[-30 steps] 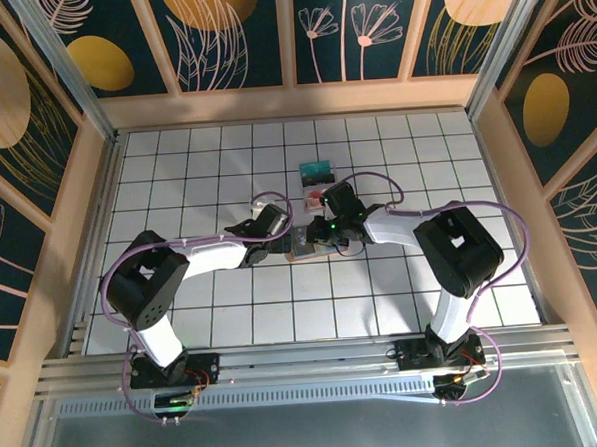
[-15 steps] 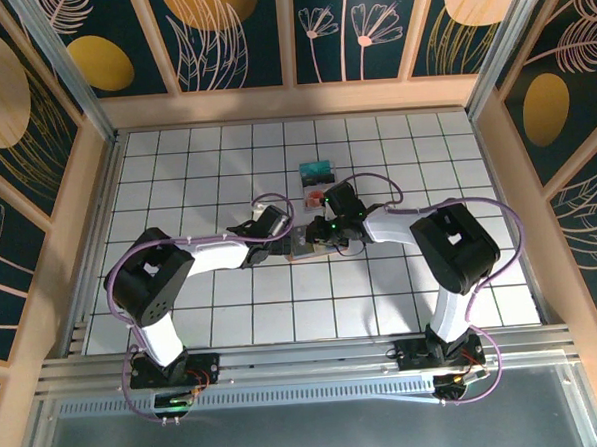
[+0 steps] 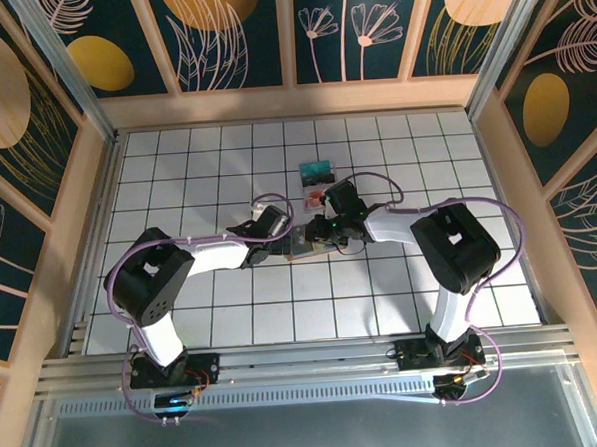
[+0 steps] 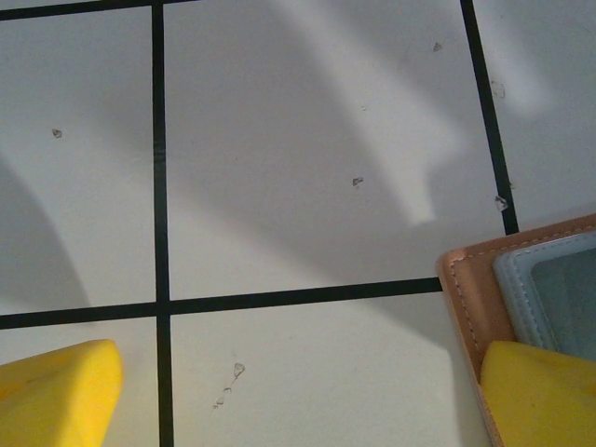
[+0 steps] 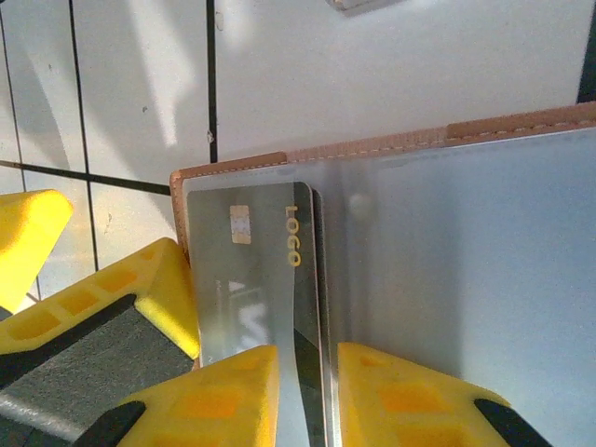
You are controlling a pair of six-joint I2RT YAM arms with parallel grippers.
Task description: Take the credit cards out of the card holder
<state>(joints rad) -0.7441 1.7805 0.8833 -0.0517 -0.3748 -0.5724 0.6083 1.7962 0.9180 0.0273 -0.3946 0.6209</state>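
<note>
Partway, I judge: a teal plastic card (image 3: pixel 317 169) and a white-pink card with a red spot (image 3: pixel 315 195) lie out on the table; at least one is left inside.
My left claw (image 4: pixel 298 400) is spread wide, one tip over a corner of the flat tan-brown leather card holder (image 4: pixel 468 298), mid-table. My right claw (image 5: pixel 310 400) is part open around the edge of a grey plastic card (image 5: pixel 247 270) in its pocket, long axis running straight away from the fingers.

R jaws on card (image 5: pixel 250 279) in holder (image 5: pixel 372 147)
</note>
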